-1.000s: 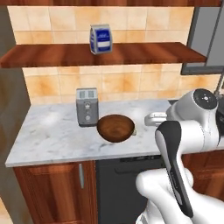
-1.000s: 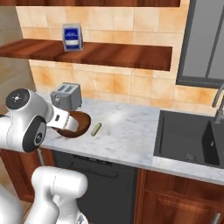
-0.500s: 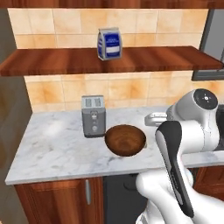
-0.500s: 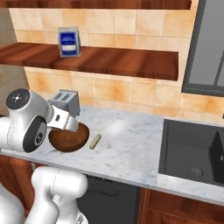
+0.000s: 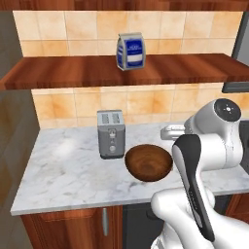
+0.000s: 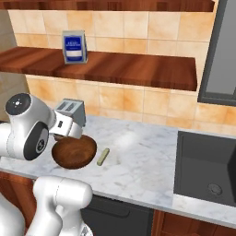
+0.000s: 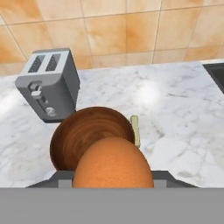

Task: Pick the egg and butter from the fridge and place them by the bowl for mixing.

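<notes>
Hand view: pincer [image 7: 113, 186] clamped around egg [image 7: 113, 164], bowl [image 7: 89, 133] now nearer than before.

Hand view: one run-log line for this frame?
phase: carry | tool: shut on egg | bowl: on counter, beside toaster | small green stick: right of bowl | egg: not placed

Base views flanking bowl [image 5: 149, 162]; hand close above.

on the tabletop [image 5: 63, 175], the bowl [image 5: 149, 163] sits right of the toaster [image 5: 111, 133]; a box [image 5: 131, 50] stands on the shelf [image 5: 73, 73] above.
</notes>
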